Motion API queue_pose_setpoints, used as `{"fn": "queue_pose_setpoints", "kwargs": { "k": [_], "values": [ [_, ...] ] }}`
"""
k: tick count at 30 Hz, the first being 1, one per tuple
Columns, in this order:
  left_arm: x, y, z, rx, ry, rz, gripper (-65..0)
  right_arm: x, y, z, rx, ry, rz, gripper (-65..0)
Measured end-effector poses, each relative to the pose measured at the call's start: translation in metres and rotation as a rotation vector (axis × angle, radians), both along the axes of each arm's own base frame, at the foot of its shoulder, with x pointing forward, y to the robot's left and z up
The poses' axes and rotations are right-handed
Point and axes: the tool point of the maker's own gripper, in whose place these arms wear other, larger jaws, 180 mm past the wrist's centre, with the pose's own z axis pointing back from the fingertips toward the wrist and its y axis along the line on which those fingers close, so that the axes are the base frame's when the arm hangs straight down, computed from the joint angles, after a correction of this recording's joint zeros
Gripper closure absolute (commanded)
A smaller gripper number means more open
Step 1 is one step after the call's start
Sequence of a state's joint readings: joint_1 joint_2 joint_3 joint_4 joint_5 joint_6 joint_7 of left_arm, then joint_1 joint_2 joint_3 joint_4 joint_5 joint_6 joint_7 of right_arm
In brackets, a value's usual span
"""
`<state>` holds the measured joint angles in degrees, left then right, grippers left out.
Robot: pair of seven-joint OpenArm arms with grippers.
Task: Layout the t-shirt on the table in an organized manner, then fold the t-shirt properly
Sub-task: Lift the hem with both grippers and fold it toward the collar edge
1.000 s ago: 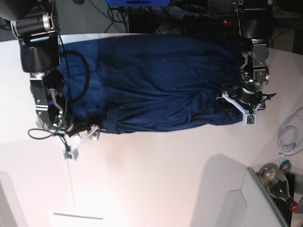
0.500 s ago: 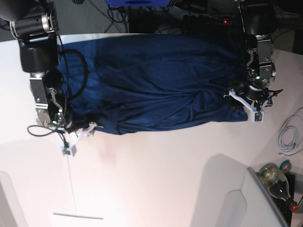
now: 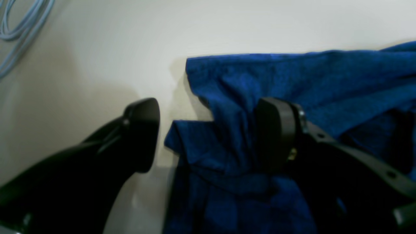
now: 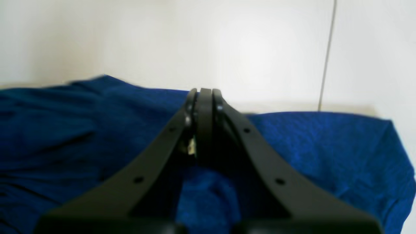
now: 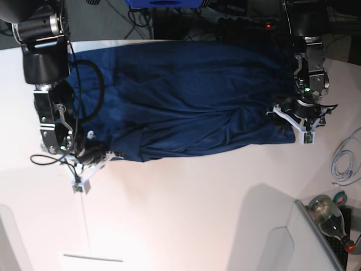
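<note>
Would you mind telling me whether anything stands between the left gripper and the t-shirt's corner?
Nothing visible does. The left gripper has its jaws open astride the corner of the t-shirt, one on the bare table, one on the cloth.

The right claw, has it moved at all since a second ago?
Yes. The right claw has closed but barely shifted, staying at the t-shirt's edge, where it was before.

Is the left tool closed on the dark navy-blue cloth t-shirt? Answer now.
No: the left tool stands open, one finger on the white table, one over the dark navy-blue cloth t-shirt.
</note>
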<state>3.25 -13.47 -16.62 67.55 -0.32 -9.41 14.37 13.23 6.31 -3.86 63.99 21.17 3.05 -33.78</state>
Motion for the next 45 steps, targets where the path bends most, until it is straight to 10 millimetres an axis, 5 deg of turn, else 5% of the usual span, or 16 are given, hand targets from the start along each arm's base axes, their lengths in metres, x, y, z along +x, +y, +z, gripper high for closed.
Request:
{"fn": "queue_pose_setpoints", "kwargs": {
  "k": [3, 11, 19, 25, 31, 40, 45],
  "values": [
    [0.002, -0.004, 0.015, 0.016, -0.041, -0.021, -45.3, -0.002, 0.001, 0.001, 0.004, 0.008, 0.004, 0.0],
    [-0.011, 0.003, 0.002, -0.002, 0.022, 0.014, -45.3, -0.006, 0.001, -0.003, 0.002, 0.031, 0.008, 0.0],
    [0.038, 0.034, 0.015, -0.132, -0.061, 0.151, -45.4, -0.005, 0.003, -0.001, 0.003, 0.024, 0.013, 0.0],
    [0.031, 0.032, 0.003, -0.145, -0.024, 0.16, -58.1, -0.006, 0.002, -0.002, 0.0, 0.027, 0.013, 0.0],
    [0.028, 0.033, -0.019, -0.177, 0.037, 0.194, -55.6, -0.006, 0.002, -0.001, 0.0, 0.026, 0.013, 0.0],
    [0.047, -0.003, -0.028, -0.216, 0.065, 0.072, -55.5, -0.004, 0.002, 0.0, 0.0, 0.022, 0.013, 0.0],
    [0.05, 0.002, -0.029, -0.219, 0.07, 0.084, -55.5, -0.004, 0.002, 0.0, 0.001, 0.022, 0.012, 0.0]
  ]
}}
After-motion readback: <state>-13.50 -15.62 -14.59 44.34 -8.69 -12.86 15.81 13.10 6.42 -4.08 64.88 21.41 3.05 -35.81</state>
